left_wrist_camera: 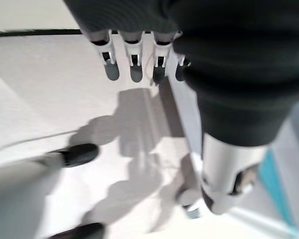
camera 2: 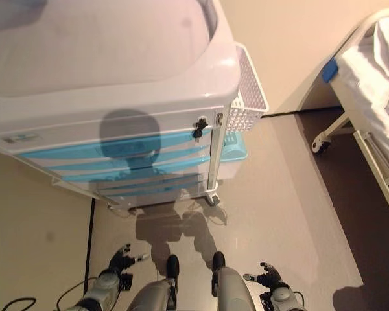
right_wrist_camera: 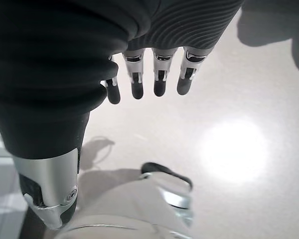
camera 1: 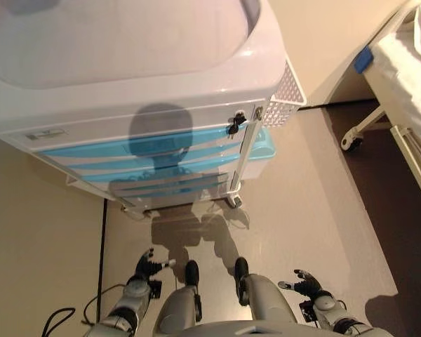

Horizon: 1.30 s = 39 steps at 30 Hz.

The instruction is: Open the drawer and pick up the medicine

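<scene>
A white medical cart (camera 1: pixel 126 63) with several light-blue drawer fronts (camera 1: pixel 137 146) stands ahead of me; all drawers are closed. A small dark lock (camera 1: pixel 234 124) sits at the top right of the drawer stack. No medicine shows in any view. My left hand (camera 1: pixel 149 267) hangs low at the lower left, fingers (left_wrist_camera: pixel 132 62) relaxed and empty above the floor. My right hand (camera 1: pixel 307 284) hangs low at the lower right, fingers (right_wrist_camera: pixel 159 79) relaxed and empty. Both hands are well short of the cart.
A white mesh basket (camera 1: pixel 286 88) hangs on the cart's right side, with a light-blue bin (camera 1: pixel 261 146) below it. A bed (camera 1: pixel 407 84) on a wheeled frame (camera 1: pixel 351 140) stands at the right. A black cable (camera 1: pixel 102 246) hangs in the air at the left. The cart's wheels (camera 1: pixel 233 201) rest on the beige floor.
</scene>
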### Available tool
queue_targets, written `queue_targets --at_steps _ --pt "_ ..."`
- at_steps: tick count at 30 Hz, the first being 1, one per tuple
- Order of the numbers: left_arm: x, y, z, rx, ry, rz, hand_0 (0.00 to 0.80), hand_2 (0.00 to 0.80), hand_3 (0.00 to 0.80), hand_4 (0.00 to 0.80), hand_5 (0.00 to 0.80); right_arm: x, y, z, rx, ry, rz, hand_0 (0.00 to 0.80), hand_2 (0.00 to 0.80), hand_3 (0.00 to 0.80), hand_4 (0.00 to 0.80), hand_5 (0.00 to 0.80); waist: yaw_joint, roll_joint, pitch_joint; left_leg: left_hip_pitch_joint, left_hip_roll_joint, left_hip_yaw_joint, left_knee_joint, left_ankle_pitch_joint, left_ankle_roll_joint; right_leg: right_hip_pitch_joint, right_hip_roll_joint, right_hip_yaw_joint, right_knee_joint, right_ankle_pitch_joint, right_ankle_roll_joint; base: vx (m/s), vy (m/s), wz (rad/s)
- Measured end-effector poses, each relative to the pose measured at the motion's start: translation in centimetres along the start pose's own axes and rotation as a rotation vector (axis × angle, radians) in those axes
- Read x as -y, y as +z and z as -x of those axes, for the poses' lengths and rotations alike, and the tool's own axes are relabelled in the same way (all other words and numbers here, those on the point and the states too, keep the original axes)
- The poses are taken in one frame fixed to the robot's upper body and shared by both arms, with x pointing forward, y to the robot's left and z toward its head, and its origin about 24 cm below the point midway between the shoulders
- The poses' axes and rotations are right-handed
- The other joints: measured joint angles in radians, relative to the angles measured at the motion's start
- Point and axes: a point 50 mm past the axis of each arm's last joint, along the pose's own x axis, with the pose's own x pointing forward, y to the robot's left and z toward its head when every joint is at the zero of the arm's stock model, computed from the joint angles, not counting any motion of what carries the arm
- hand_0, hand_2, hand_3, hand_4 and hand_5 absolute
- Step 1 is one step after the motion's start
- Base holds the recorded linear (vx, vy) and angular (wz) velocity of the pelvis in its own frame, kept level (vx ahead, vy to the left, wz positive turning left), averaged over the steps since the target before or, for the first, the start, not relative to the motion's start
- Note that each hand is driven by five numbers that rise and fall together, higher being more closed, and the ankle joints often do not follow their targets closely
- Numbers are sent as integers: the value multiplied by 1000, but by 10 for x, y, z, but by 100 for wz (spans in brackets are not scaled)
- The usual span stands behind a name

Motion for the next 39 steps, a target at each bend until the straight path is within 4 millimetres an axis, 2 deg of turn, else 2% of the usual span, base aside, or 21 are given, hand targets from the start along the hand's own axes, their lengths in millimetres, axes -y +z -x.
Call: queue_targets --at_steps 3,5,6,8,9,11,13,16,18,19,22,26,27,31,32,35,39 --pt "5 48 -7 170 2 114 0 0 0 0 0 7 20 -4 66 -25 -5 0 0 0 0 0 -2 -4 30 -85 -5 4 66 -15 2 -76 -7 7 49 -4 2 -69 16 0" --pt "9 67 -8 235 -6 134 0 0 0 0 0 11 26 -5 86 -34 -10 0 0 0 0 0 -2 -5 36 -114 -6 4 95 -24 3 -99 -8 7 64 -8 5 -124 17 4" --pt "12 86 -7 310 -20 157 0 0 0 0 0 17 34 -6 117 -49 -12 0 0 0 0 0 -2 -4 40 -150 -10 2 124 -28 5 -131 -13 6 90 -11 5 -103 9 9" --pt "16 109 -3 397 -35 202 0 0 0 0 0 24 40 -6 144 -72 -9 0 0 0 0 0 -1 -5 47 -203 -14 1 170 -39 7 -174 -18 6 128 -16 5 -112 11 16" --pt "19 130 1 476 -53 226 0 0 0 0 0 31 47 -7 169 -94 -7 0 0 0 0 0 -1 -7 67 -248 -19 -7 223 -56 10 -210 -25 4 162 -27 5 -109 12 17" --pt "21 154 8 566 -83 264 0 0 0 0 0 37 54 -7 191 -110 -13 0 0 0 0 0 -3 -8 71 -319 -22 -14 283 -73 14 -268 -34 -1 207 -38 9 -104 4 18" --pt "22 166 11 604 -95 290 0 0 0 0 0 37 56 -7 197 -113 -22 0 0 0 0 0 -1 -10 73 -352 -25 -15 308 -76 17 -298 -37 -3 228 -40 10 -74 -7 12" --pt "20 186 20 674 -141 438 0 0 0 0 0 36 60 -7 218 -110 -38 0 0 0 0 0 -6 -13 78 -416 -28 -35 356 -87 19 -351 -48 -13 264 -47 11 -69 -5 12" --pt "23 189 21 673 -174 509 0 0 0 0 0 35 59 -7 215 -108 -48 0 0 0 0 0 -13 -16 79 -430 -29 -41 364 -86 20 -358 -50 -21 265 -47 9 -44 -1 14" --pt "24 196 24 673 -231 714 0 0 0 0 0 35 60 -6 220 -106 -55 0 0 0 0 0 -22 -20 80 -451 -30 -44 374 -84 22 -373 -52 -23 270 -47 8 -39 -6 14" --pt "28 206 26 664 -334 1003 0 0 0 0 0 33 63 -6 232 -98 -58 0 0 0 0 0 -27 -30 79 -486 -30 -44 385 -84 26 -403 -52 -21 270 -37 18 -13 6 2" --pt "37 215 29 655 -434 1167 0 0 0 0 0 33 63 -6 232 -93 -58 0 0 0 0 0 -33 -40 73 -493 -32 -41 393 -91 30 -410 -52 -19 267 -36 20 -9 10 -5" --pt "40 222 31 660 -483 1228 0 0 0 0 0 32 63 -6 234 -85 -57 0 0 0 0 0 -34 -43 71 -500 -32 -40 401 -92 28 -415 -51 -18 269 -34 16 0 0 0" --pt "46 227 33 661 -590 1288 0 0 0 0 0 30 65 -6 243 -55 -48 0 0 0 0 0 -47 -57 57 -504 -30 -40 409 -110 32 -415 -51 -17 271 -47 26 53 -2 -2" --pt "47 226 32 654 -609 1289 0 0 0 0 0 29 66 -6 246 -46 -47 0 0 0 0 0 -54 -64 50 -505 -29 -39 416 -104 29 -416 -50 -15 275 -41 18 95 -8 -6" --pt "55 225 34 638 -692 1261 0 0 0 0 0 27 65 -6 245 -24 -44 0 0 0 0 0 -55 -77 24 -516 -24 -38 432 -119 27 -422 -45 -16 278 -47 20 -2 -4 -4" --pt "63 226 38 648 -787 1205 0 0 0 0 0 26 67 -6 255 4 -40 0 0 0 0 0 -53 -77 8 -534 -27 -41 444 -120 29 -436 -47 -17 288 -49 20 -8 -5 2"
